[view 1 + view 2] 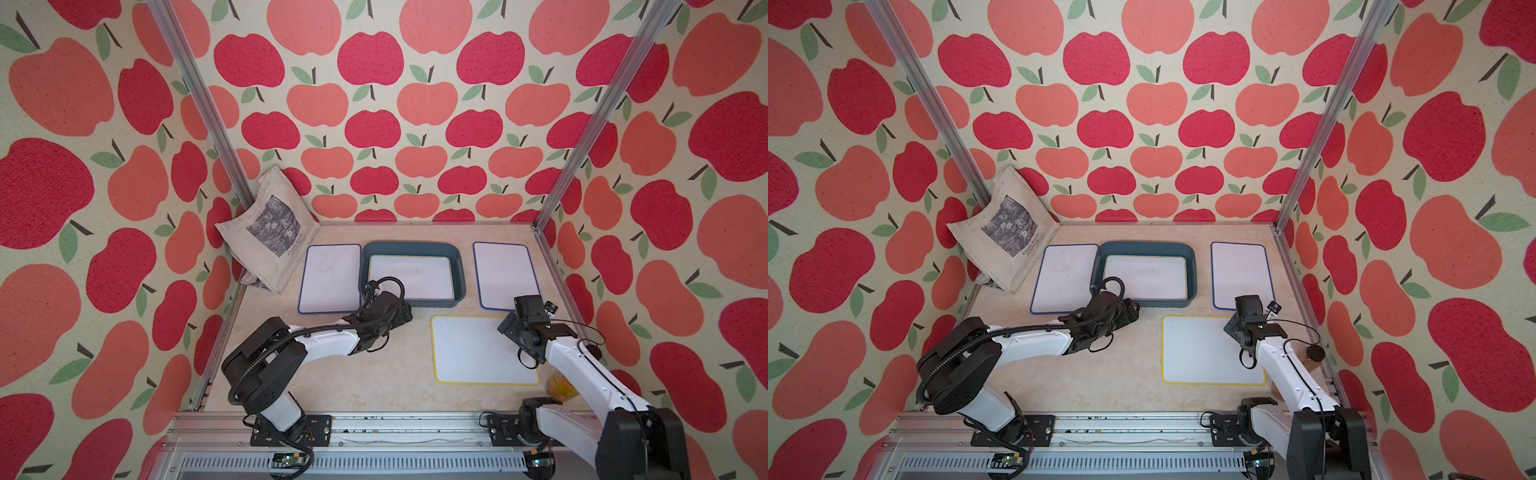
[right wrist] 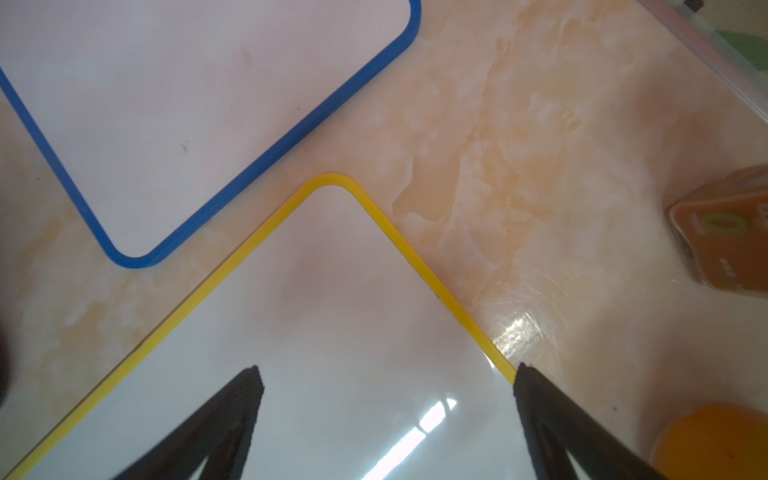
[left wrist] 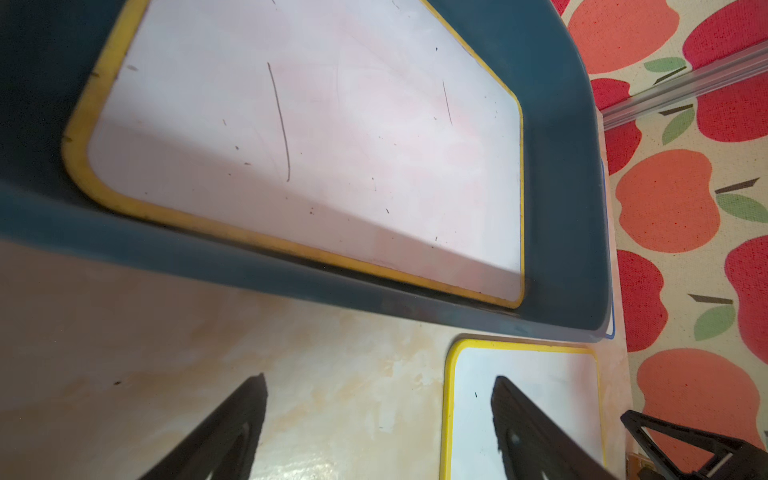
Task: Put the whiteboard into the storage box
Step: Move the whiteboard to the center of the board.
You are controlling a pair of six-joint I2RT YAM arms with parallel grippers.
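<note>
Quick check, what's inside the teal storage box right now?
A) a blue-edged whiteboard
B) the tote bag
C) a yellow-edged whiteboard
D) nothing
C: the left wrist view shows a yellow-edged whiteboard lying flat inside the storage box, while the two blue-edged whiteboards lie outside it, one on each side.
</note>
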